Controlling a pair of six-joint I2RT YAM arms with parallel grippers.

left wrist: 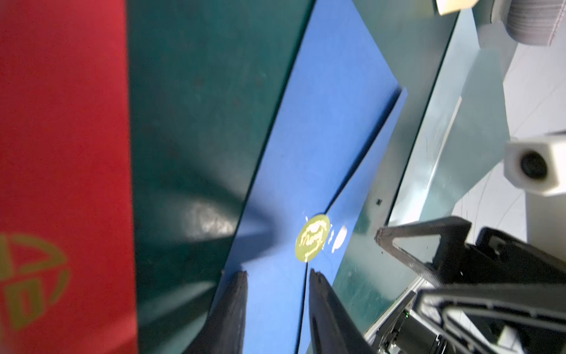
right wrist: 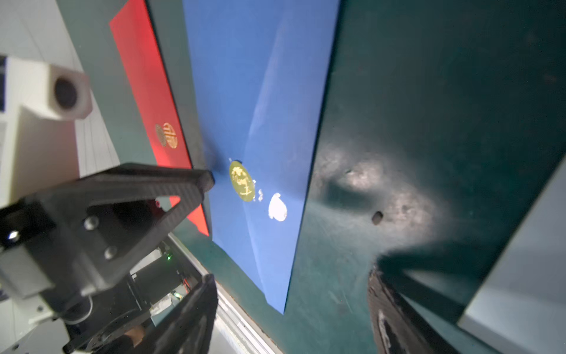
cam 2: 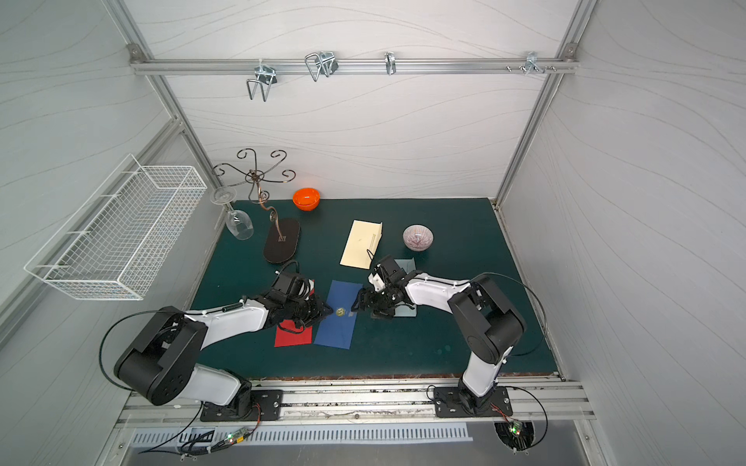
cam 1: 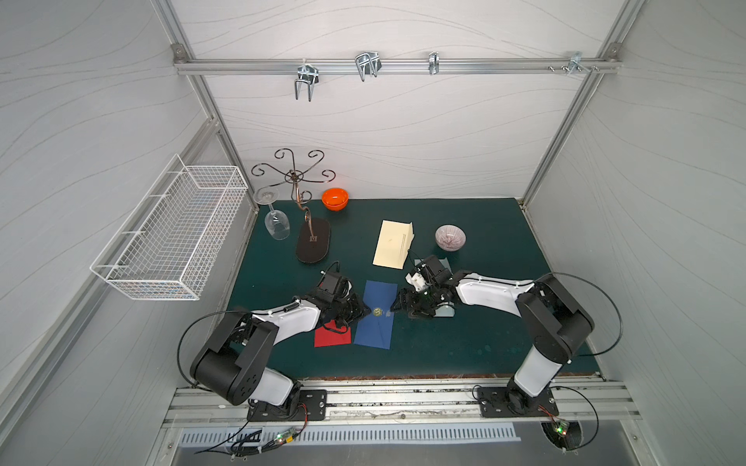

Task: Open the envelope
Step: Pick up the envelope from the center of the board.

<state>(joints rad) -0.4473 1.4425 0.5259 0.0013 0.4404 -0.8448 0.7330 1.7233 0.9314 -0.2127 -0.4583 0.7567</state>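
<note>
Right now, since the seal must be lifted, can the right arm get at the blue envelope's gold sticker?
Probably yes: the right fingers stand open beside the blue envelope, the gold sticker lies uncovered, though the left fingers crowd its far side.

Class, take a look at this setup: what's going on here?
The blue envelope lies flat and closed on the green mat, gold sticker in place. The robot's left tool is open at one long edge; its right tool, open wide, faces it from the opposite edge. Neither grips anything.
</note>
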